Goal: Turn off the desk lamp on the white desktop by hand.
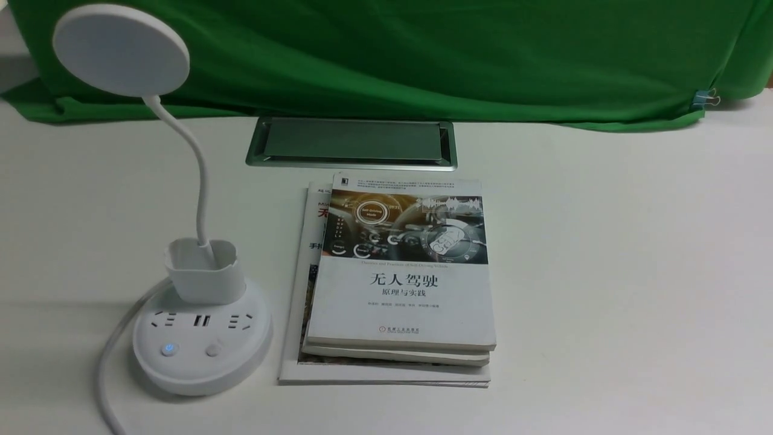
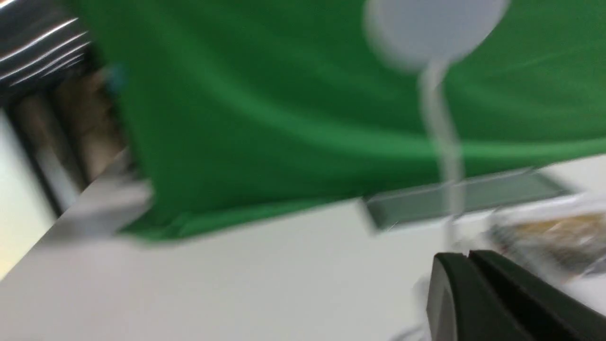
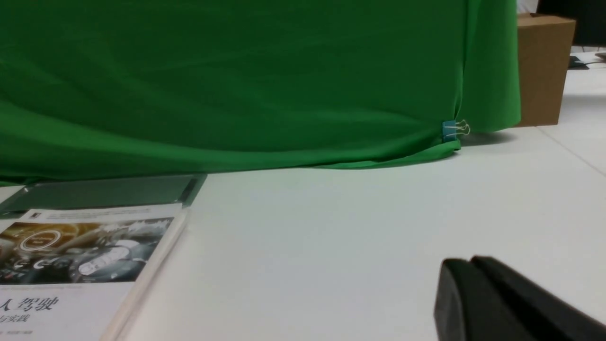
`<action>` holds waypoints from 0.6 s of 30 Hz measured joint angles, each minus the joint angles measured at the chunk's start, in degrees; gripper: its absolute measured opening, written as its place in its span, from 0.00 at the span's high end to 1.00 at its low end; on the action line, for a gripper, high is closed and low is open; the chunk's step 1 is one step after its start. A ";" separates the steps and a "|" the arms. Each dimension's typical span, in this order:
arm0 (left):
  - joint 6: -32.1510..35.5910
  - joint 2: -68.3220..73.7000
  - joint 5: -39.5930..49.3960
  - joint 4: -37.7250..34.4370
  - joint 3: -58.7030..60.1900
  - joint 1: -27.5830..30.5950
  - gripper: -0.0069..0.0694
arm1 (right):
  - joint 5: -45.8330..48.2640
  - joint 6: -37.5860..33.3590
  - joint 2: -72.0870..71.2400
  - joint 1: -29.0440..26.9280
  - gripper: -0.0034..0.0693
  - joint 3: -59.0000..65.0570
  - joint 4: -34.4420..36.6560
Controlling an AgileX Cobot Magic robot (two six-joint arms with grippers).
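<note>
The white desk lamp (image 1: 199, 338) stands at the front left of the white desktop (image 1: 604, 272). Its round head (image 1: 121, 49) is up high, its thin neck bends down into a small cup holder (image 1: 203, 270). The round base has sockets and two buttons; the left button (image 1: 169, 349) glows blue, the right button (image 1: 212, 350) is plain. Neither gripper shows in the front view. In the blurred left wrist view the lamp head (image 2: 433, 28) and neck show ahead of my left gripper (image 2: 468, 256), which is shut and empty. My right gripper (image 3: 470, 261) is shut and empty over bare desktop.
A stack of books (image 1: 398, 284) lies right of the lamp base. A metal-framed grey cable hatch (image 1: 353, 143) sits behind them. The lamp's white cord (image 1: 112, 356) runs off the front left. A green cloth backdrop (image 1: 423, 54) with a clip (image 1: 703, 98) hangs behind. A cardboard box (image 3: 544, 66) stands far right.
</note>
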 joint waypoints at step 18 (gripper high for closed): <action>-2.71 -1.36 6.95 -3.67 6.34 2.03 0.90 | -0.02 0.00 0.00 0.00 0.90 0.00 0.00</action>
